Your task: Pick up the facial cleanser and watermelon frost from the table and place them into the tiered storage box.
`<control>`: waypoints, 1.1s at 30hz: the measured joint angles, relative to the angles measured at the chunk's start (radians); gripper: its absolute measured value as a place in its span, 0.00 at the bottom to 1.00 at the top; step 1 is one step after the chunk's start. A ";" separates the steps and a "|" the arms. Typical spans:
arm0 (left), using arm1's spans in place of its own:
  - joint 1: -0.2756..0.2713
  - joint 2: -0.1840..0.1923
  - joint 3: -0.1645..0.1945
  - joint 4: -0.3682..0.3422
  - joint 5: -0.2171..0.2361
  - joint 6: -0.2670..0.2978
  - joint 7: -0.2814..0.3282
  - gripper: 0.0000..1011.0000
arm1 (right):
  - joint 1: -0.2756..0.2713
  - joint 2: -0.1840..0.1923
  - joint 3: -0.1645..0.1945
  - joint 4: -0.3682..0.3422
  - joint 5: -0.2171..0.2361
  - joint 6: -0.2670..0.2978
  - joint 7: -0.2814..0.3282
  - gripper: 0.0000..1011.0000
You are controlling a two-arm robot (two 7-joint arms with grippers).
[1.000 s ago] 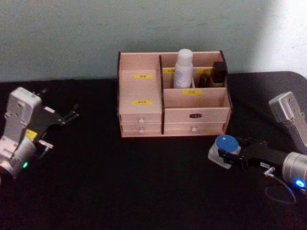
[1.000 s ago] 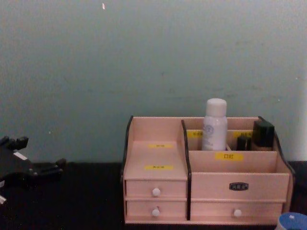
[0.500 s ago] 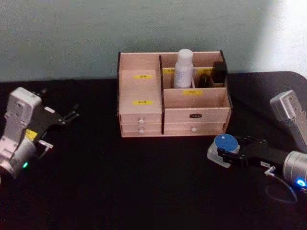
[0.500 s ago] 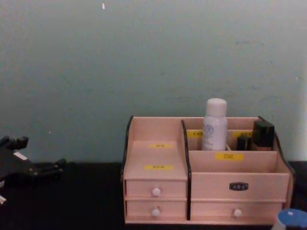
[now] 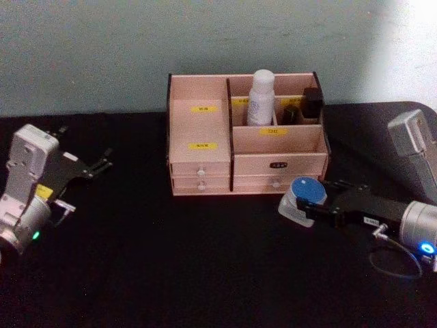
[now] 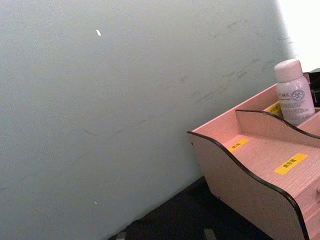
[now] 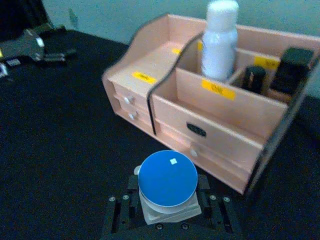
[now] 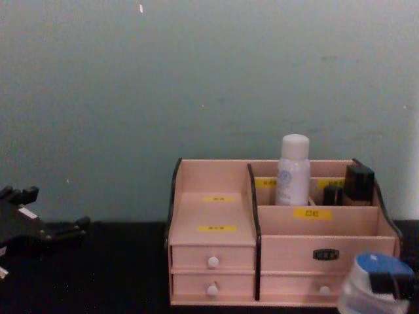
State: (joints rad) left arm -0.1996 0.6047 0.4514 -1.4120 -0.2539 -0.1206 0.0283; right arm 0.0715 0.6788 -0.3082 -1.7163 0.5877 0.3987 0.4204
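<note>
Watermelon frost: small clear jar with a blue lid, upright, held in my right jaws, which are closed on its sides. It sits just in front of the tiered storage box, by the lower right drawer; whether it touches the bench I cannot tell.
Facial cleanser: white bottle, upright in a rear upper compartment of the box, beside a black bottle.
Left jaws: spread apart, holding nothing, parked at the bench's left side, well apart from the box.
</note>
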 joint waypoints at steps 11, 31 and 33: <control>0.000 0.000 0.000 0.000 0.000 0.000 0.000 0.99 | 0.096 -0.029 -0.065 0.012 0.007 -0.013 0.020 0.70; 0.000 0.000 0.000 0.000 0.000 0.000 0.000 0.99 | 0.348 -0.143 -0.208 0.159 -0.011 -0.032 0.061 0.70; 0.000 0.000 0.000 0.000 0.000 0.000 0.000 0.99 | 0.374 -0.160 -0.220 0.184 -0.010 -0.032 0.065 0.70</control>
State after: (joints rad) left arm -0.1995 0.6047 0.4514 -1.4119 -0.2539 -0.1205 0.0283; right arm 0.4456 0.5184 -0.5281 -1.5327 0.5776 0.3671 0.4851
